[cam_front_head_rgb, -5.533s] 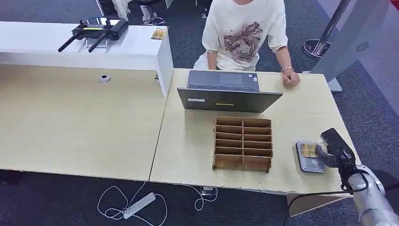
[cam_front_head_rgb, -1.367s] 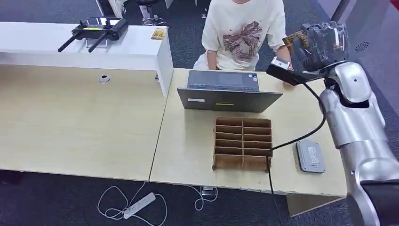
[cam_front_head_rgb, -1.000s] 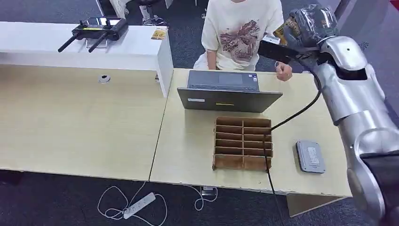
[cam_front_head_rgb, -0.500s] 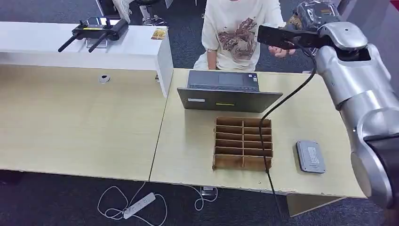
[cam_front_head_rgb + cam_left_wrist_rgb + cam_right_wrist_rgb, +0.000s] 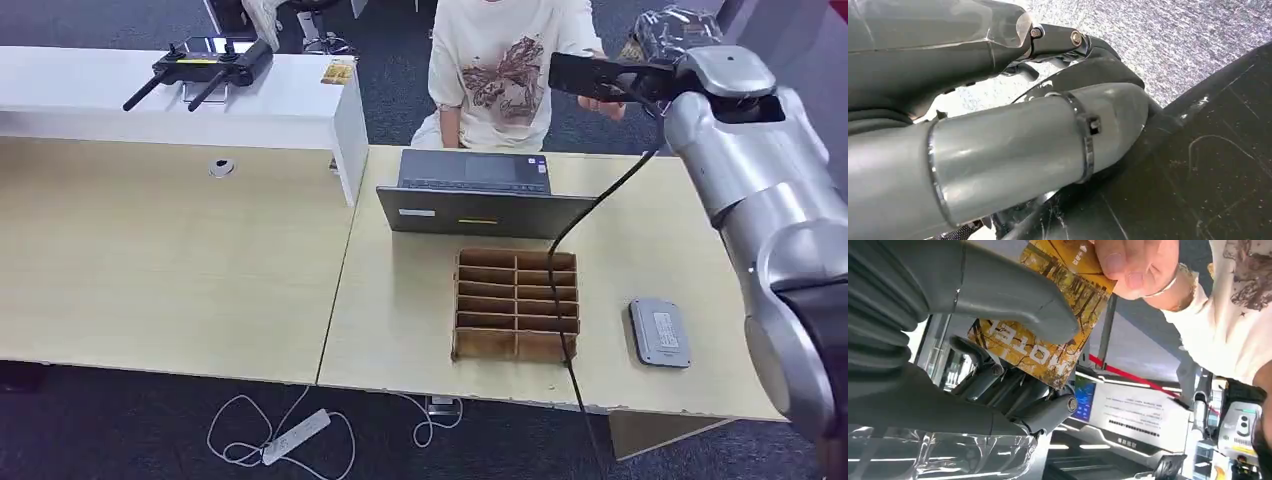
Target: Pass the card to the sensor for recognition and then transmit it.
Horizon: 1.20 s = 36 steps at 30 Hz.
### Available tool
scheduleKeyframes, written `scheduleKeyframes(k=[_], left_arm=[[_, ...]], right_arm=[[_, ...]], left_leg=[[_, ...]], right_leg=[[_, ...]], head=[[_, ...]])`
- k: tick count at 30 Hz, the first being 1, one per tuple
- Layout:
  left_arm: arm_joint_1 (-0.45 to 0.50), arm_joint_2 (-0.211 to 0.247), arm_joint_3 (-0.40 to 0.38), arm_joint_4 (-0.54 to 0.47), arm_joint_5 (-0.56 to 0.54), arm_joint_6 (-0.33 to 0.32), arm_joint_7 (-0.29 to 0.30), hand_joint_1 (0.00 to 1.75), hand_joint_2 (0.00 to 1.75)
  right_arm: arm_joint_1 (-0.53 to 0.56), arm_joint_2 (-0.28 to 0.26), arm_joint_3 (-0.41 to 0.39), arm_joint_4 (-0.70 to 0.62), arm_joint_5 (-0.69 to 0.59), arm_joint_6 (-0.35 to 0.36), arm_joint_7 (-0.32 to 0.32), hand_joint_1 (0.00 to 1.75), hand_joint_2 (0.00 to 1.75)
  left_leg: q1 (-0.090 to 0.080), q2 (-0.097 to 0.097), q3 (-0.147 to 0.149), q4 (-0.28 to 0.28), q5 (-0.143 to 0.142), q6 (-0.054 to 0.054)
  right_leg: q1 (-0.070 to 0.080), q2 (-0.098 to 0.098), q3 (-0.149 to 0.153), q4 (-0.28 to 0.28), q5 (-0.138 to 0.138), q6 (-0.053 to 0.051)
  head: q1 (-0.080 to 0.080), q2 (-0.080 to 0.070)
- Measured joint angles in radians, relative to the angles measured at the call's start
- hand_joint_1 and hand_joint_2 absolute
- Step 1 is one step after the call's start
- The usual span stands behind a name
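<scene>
My right hand (image 5: 668, 35) is raised at the far right of the desk, toward the seated person (image 5: 505, 60). It pinches a yellow card printed "HOTEL" (image 5: 1038, 347) between thumb (image 5: 1013, 300) and fingers. The person's hand (image 5: 1135, 265) grips the card's far end. From the head view that hand (image 5: 607, 102) sits just under my wrist, and a sliver of the card (image 5: 632, 48) shows. The grey sensor pad (image 5: 660, 333) lies on the desk near the front right edge, bare. My left hand (image 5: 1058, 42) hangs by my side with outstretched fingers and nothing in them.
An open laptop (image 5: 485, 195) stands in front of the person. A brown slotted card box (image 5: 517, 303) sits mid-desk, left of the sensor. A black cable (image 5: 575, 240) hangs from my right arm across the box. A controller (image 5: 200, 65) lies on the white counter.
My right arm lifted the card off the sensor pad and swung it up toward the person. The person's hand rose from the desk and took hold of the card's end.
</scene>
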Motion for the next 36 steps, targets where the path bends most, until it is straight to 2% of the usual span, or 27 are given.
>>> scheduleKeyframes(k=[5, 6, 7, 8, 18, 21, 27, 36], left_arm=[[0.000, 0.002, 0.000, 0.000, -0.011, -0.010, -0.006, 0.00, 0.00], [-0.001, 0.003, 0.000, 0.000, -0.013, -0.011, -0.007, 0.00, 0.00], [0.000, 0.003, 0.000, 0.000, -0.013, -0.012, -0.007, 0.00, 0.00], [-0.001, 0.003, 0.000, 0.000, -0.015, -0.013, -0.008, 0.00, 0.00], [-0.001, 0.006, 0.000, 0.000, -0.029, -0.025, -0.008, 0.00, 0.00], [-0.001, 0.006, 0.000, 0.000, -0.029, -0.026, -0.009, 0.00, 0.00], [-0.001, 0.007, 0.000, 0.000, -0.027, -0.025, -0.012, 0.00, 0.00], [0.002, 0.006, 0.000, 0.000, -0.015, -0.004, -0.017, 0.00, 0.00]], right_arm=[[0.000, 0.000, 0.000, 0.013, 0.000, -0.006, 0.000, 1.75, 1.75], [0.000, 0.000, 0.000, 0.015, 0.000, -0.006, 0.000, 1.29, 1.75], [0.000, 0.000, 0.000, 0.016, 0.000, -0.007, 0.000, 0.35, 1.75], [0.000, 0.000, 0.000, 0.019, 0.000, -0.010, -0.003, 0.00, 1.75], [0.003, -0.011, -0.002, 0.022, -0.008, -0.058, -0.019, 0.00, 1.75], [0.006, -0.016, -0.019, 0.022, -0.053, -0.080, -0.045, 0.00, 1.75], [0.035, -0.033, -0.107, 0.005, -0.213, -0.117, -0.166, 0.00, 1.75], [0.119, -0.077, -0.342, -0.070, -0.573, -0.071, -0.423, 0.00, 1.75]], left_leg=[[0.000, 0.000, 0.000, 0.000, 0.000, 0.000], [0.000, 0.000, 0.000, 0.000, 0.000, 0.000], [0.000, 0.000, 0.000, 0.000, 0.000, 0.000], [0.000, 0.000, 0.000, 0.000, 0.000, 0.000], [0.000, 0.000, 0.000, 0.000, 0.000, 0.000], [0.000, 0.000, 0.000, 0.000, 0.000, 0.000], [0.000, 0.000, 0.000, 0.000, 0.000, 0.000], [0.000, 0.000, 0.000, 0.000, 0.000, 0.000]], right_leg=[[0.000, 0.000, 0.000, 0.000, 0.000, 0.000], [0.000, 0.000, 0.000, 0.000, 0.000, 0.000], [0.000, 0.000, 0.000, 0.000, 0.000, 0.000], [0.000, 0.000, 0.000, 0.000, 0.000, 0.000], [0.000, 0.001, 0.000, 0.000, 0.000, 0.000], [0.000, 0.001, 0.000, 0.000, 0.000, 0.000], [0.000, 0.000, 0.000, 0.000, 0.000, 0.000], [0.000, 0.000, 0.000, -0.001, 0.000, 0.000]], head=[[0.000, 0.000], [0.000, 0.000], [0.000, 0.000], [0.000, 0.000], [0.000, 0.000], [0.000, 0.000], [0.000, 0.000], [0.000, 0.000]])
